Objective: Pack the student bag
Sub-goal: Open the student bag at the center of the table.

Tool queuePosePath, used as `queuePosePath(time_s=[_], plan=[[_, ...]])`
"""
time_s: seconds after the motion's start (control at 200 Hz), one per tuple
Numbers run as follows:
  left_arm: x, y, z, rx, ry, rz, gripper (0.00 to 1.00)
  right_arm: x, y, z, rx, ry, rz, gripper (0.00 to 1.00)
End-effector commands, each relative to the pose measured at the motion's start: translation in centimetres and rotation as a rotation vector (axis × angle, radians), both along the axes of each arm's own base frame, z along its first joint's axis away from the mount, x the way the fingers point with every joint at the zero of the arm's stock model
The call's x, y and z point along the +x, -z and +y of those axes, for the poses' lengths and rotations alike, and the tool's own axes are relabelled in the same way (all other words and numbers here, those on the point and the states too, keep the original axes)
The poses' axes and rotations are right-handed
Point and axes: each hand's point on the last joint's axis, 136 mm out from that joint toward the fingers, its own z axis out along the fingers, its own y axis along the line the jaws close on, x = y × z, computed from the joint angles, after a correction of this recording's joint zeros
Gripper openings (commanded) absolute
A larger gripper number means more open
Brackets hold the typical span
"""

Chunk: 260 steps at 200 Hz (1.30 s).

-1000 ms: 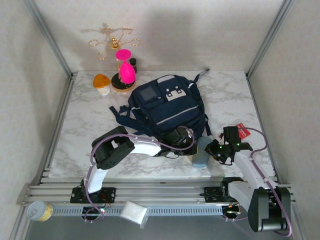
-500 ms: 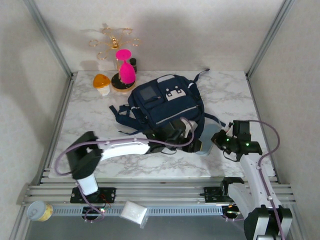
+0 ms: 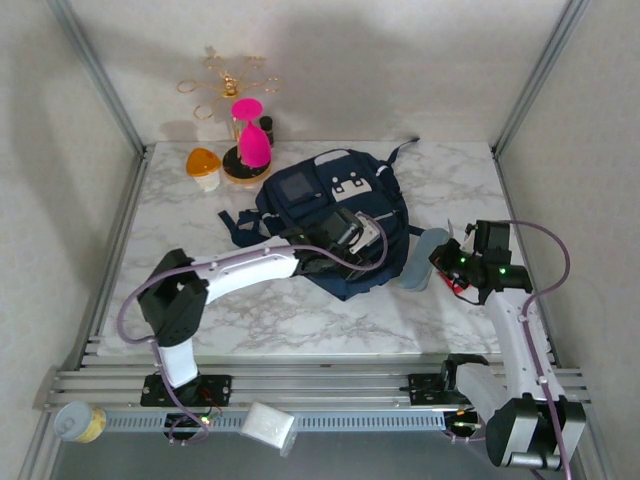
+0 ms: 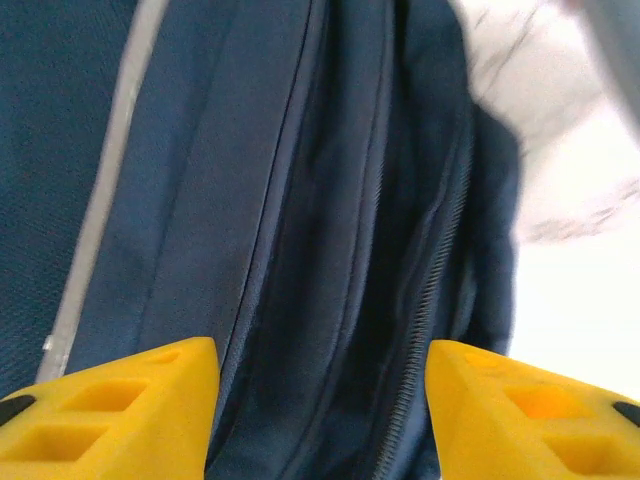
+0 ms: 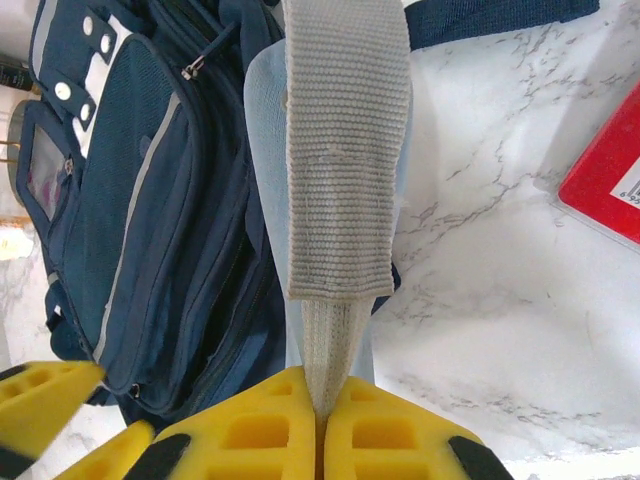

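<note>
White marble table (image 3: 200, 300), boxed in by pale walls and aluminium rails. At the far edge, a pink hourglass (image 3: 250, 140), an orange-capped mushroom figure (image 3: 203, 165) and a gold wire stand (image 3: 225, 85), all small and short on detail. Near mid-table, lying flat with front pocket up and top toward the far wall: the student bag (image 3: 325, 205), navy, its near end covered from above by the left arm.

Left gripper (image 4: 322, 400) poised over the bag's unzipped mouth, yellow fingers (image 4: 120, 400) well apart, nothing between them but dark fabric beneath. Zip teeth plain along the right of the opening. Inside, folds in shadow, contents impossible to make out. From above, those fingertips lost under the wrist body.

Right gripper (image 5: 322, 415) pressed together on the narrow end of a grey woven strap (image 5: 345, 150), itself running over a pale blue pouch (image 5: 265, 120) just beside the bag's right side. Pouch mostly hidden behind the strap in the right wrist view. From above, pouch (image 3: 418, 258) as a tilted blue oval between bag and gripper, strap too small to pick out. At the right edge of the right wrist view, a red flat item (image 5: 605, 170) on the marble, cut off, label unreadable.
</note>
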Motion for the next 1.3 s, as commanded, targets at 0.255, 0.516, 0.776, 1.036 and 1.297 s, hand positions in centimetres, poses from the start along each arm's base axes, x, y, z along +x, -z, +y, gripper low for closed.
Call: queuePosePath(time_s=[0.255,0.516,0.776,1.036,1.297], plan=[[5.7,0.9,1.0,0.105,-0.026,-0.103,0.55,1.6,-1.1,-0.4,0.049,-0.022,-0.071,0.06],[9.0,-0.6,1.9,0.067,-0.07,-0.141,0.35,1.8,-0.7,-0.6,0.061,-0.024,-0.07,0.05],[9.0,-1.6,1.3,0.046,-0.034,-0.116,0.0,2.2,-2.2,-0.4,0.074,-0.04,-0.092,0.05],[10.7,-10.2,1.4,-0.115,-0.175,-0.166,0.0,3.0,-4.0,1.2,0.199,-0.076,-0.145,0.05],[11.1,-16.3,1.4,-0.294,-0.264,-0.179,0.0,6.4,-5.3,6.1,0.388,-0.125,-0.191,0.05]])
